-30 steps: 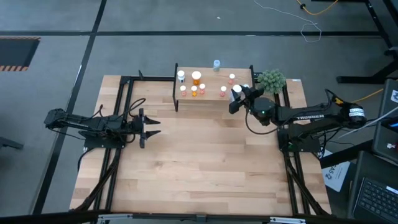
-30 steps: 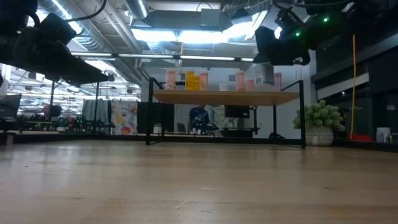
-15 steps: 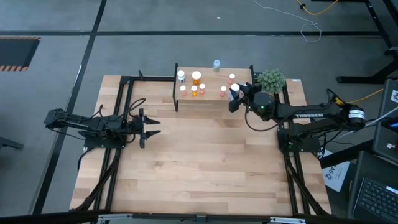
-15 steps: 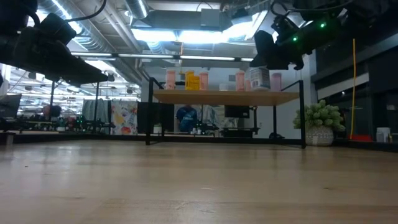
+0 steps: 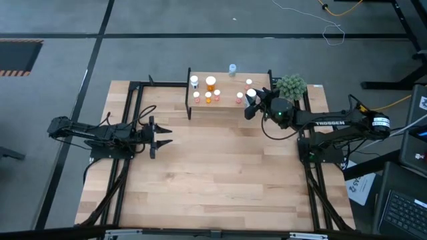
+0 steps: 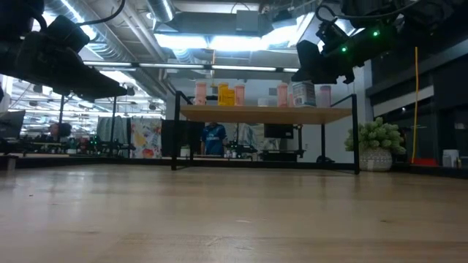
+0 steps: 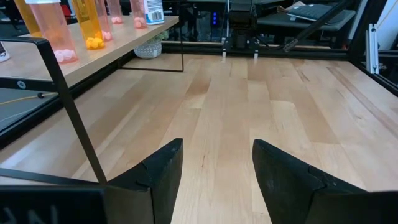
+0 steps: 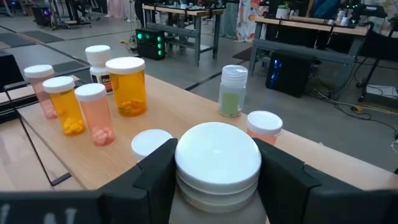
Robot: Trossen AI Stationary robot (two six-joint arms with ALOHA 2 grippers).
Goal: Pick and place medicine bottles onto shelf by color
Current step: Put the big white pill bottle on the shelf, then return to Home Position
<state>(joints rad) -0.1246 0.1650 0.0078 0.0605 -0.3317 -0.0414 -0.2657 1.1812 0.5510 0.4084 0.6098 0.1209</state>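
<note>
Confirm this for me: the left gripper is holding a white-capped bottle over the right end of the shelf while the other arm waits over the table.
Wrong arm. The right gripper holds the white-capped bottle over the right end of the shelf, as the high view shows. The left gripper is the one waiting over the table, open and empty.
</note>
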